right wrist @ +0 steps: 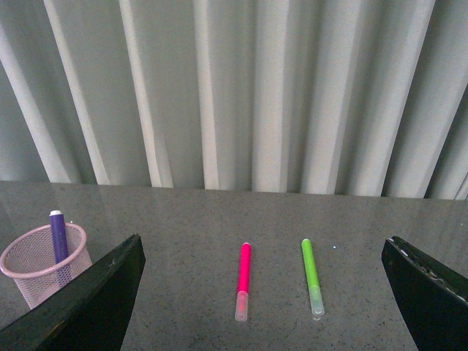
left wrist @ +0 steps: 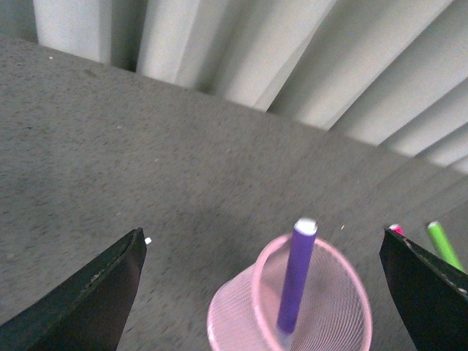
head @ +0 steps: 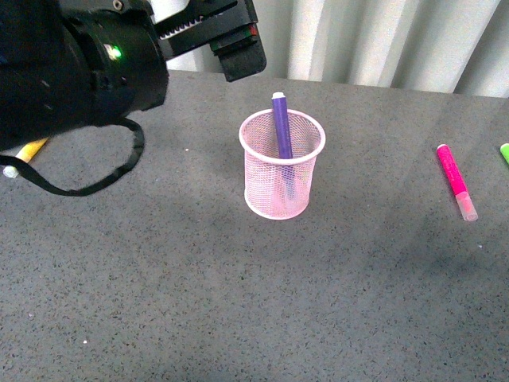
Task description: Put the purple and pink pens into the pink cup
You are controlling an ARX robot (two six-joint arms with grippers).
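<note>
The pink cup (head: 270,187) stands upright mid-table, and the purple pen (head: 281,127) leans inside it with its tip above the rim. Off to the right the pink pen (head: 456,181) lies flat on the table, clear cap toward me. My left gripper (left wrist: 262,238) hangs open above and to the left of the cup (left wrist: 344,307), holding nothing; the purple pen (left wrist: 298,278) shows between its fingers. My right gripper (right wrist: 263,240) is open and empty, looking at the pink pen (right wrist: 243,278) from a distance, with the cup (right wrist: 33,274) off to one side. It is out of the front view.
A green marker (head: 504,153) lies at the right edge beside the pink pen, and a yellow marker (head: 30,150) lies at the far left under my left arm (head: 87,72). A pleated curtain (head: 382,40) closes off the table's far edge.
</note>
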